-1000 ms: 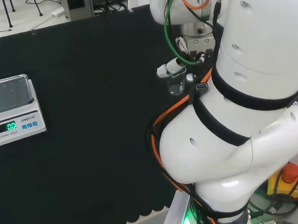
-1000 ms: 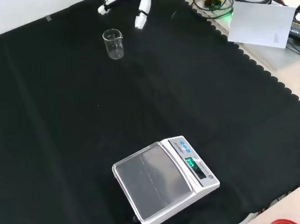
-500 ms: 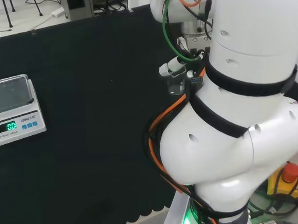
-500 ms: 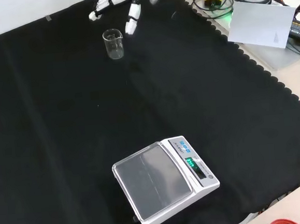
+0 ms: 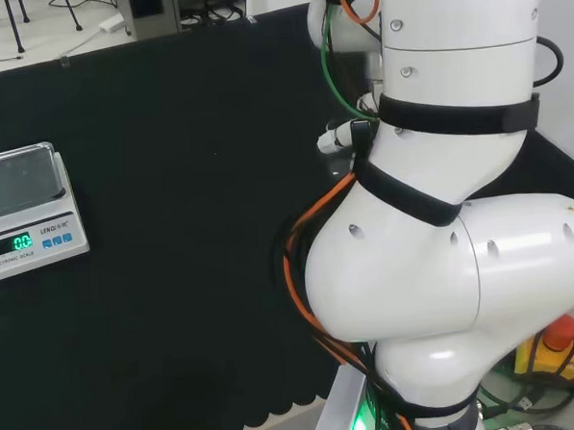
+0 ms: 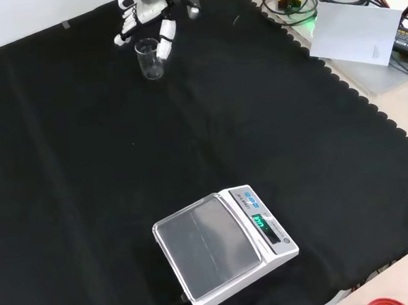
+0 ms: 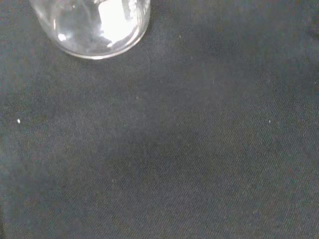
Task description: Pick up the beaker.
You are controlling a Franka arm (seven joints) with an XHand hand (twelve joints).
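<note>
In the front view, the black and white hand [image 6: 140, 13] reaches in released, fingers straight, flanking the small clear glass beaker [image 6: 149, 59] standing upright near the black-clothed desk's [image 6: 209, 124] far edge. Light, slippery, breakable; best taken round its wall.

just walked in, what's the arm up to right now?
The arm is going for the beaker, a small clear glass one standing upright near the far edge of the black cloth in the front view. The hand is right at it, with fingers spread on either side of the rim, not yet curled round the glass. The beaker looks empty and sits on the cloth. The scale near the front of the bench is untouched, its pan bare.
</note>
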